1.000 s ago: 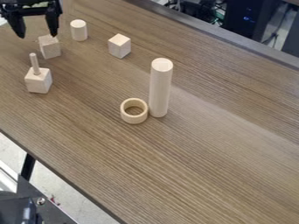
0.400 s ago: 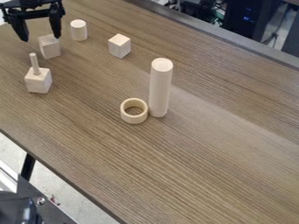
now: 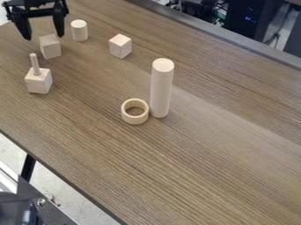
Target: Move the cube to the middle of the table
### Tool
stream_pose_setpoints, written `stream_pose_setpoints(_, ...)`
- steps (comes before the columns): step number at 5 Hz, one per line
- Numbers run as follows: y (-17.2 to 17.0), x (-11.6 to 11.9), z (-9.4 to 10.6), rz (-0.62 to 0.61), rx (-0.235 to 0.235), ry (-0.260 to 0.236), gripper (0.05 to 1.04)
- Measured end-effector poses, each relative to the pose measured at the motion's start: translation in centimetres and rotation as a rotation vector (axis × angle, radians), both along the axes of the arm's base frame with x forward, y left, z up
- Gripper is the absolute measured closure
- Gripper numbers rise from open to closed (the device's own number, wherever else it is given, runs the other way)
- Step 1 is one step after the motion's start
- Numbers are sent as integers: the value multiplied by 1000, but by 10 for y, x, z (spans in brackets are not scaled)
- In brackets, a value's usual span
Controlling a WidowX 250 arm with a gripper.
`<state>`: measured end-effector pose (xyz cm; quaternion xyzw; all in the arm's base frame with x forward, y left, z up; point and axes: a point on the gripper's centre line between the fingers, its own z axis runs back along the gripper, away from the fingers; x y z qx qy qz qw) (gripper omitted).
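I hold the pincer (image 3: 44, 37) spread, and the plain wooden cube (image 3: 50, 47) nearest the pegged block (image 3: 38, 82) seems just below it.

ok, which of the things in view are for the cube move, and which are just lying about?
For the job:
plain cube nearest the end effector, probably
table, as destination

Lying about:
other plain cube, unless that's the target
pegged block
short cylinder
tall cylinder
ring
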<state>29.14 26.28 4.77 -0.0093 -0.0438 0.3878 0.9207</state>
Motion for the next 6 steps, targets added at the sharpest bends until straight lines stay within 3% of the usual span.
stream_pose_setpoints(1,-2,-2,-21,-3,-5,57,135)
stream_pose_setpoints(2,0,-3,-23,24,2,66,387)
stream_pose_setpoints(3,-1,-1,-23,15,-8,55,488)
stream_pose_setpoints(4,-10,-2,-17,-58,-51,56,488)
stream_pose_setpoints(5,-22,6,42,-207,-51,-62,488)
stream_pose_setpoints(6,-33,14,72,-355,-72,-125,489)
